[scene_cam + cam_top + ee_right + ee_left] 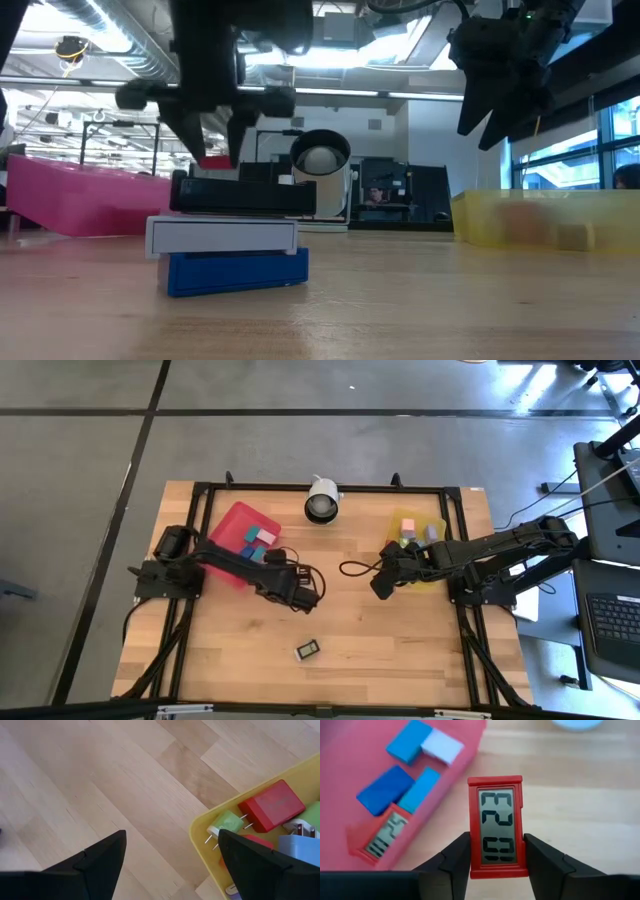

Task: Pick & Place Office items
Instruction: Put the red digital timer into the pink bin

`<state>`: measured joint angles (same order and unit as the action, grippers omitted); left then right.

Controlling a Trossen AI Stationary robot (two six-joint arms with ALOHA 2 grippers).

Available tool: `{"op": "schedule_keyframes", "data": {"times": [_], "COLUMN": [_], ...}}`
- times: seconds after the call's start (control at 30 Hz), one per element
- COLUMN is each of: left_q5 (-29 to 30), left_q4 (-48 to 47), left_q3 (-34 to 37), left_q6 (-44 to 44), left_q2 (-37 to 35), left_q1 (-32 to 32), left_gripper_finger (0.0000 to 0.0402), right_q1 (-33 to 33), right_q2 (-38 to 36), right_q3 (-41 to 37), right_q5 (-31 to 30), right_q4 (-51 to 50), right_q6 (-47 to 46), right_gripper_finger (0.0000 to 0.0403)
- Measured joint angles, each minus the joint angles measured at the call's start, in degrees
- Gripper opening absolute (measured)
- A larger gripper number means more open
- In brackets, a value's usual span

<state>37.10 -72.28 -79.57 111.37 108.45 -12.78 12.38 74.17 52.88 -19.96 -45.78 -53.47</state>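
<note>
My left gripper (496, 851) is shut on a small red clock with a grey digit display (496, 820), right of the red tray (232, 525). In that tray lie blue, teal and white blocks (402, 775) and a second red clock (382, 837). My right gripper (172, 850) hangs open over bare wood beside the yellow tray (200, 837), which holds a red block (272, 805), a green plug (225, 824) and other pieces. A black item (308, 650) with a grey display lies flat on a white and a blue one near the front edge. My left gripper pinches the red clock by its two long sides (472, 851), at the end nearest the wrist, one finger (452, 867) on each side. The fingers slant down from the table's left and lie along the clock. In the low view the clock (212, 160) hangs clear above the tabletop.
A white-and-black camera (322, 500) stands at the table's far edge between the two trays. Cables (350, 568) loop above the wood near both grippers. Bare wood stretches across the table's near half around the black item.
</note>
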Motion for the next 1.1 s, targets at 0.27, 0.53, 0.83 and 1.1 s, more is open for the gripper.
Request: {"op": "schedule_keyframes", "data": {"times": [0.27, 0.53, 0.83, 1.1], "left_q5": [7.27, 8.82, 11.77, 11.16], "left_q4": [-7.37, -17.35, -17.78, -17.48], "left_q3": [-0.51, 0.34, 10.59, 17.0], "left_q6": [4.69, 12.09, 9.82, 11.61], "left_q2": [-0.51, -0.79, -5.23, -5.47], "left_q1": [-3.47, -4.68, 0.08, 4.68], "left_gripper_finger": [0.0161, 0.0161, 0.0163, 0.017], "right_q1": [-0.02, 0.0, -0.02, -0.02], "right_q2": [-0.02, -0.02, -0.02, -0.02], "right_q3": [0.0, 0.0, 0.0, 0.0], "right_q5": [-0.09, -0.07, 0.06, 0.35], "right_q4": [0.59, 0.93, 1.94, 2.35], "right_q6": [0.02, 0.02, 0.02, 0.02], "right_gripper_finger": [0.0318, 0.0318, 0.0318, 0.0318]}}
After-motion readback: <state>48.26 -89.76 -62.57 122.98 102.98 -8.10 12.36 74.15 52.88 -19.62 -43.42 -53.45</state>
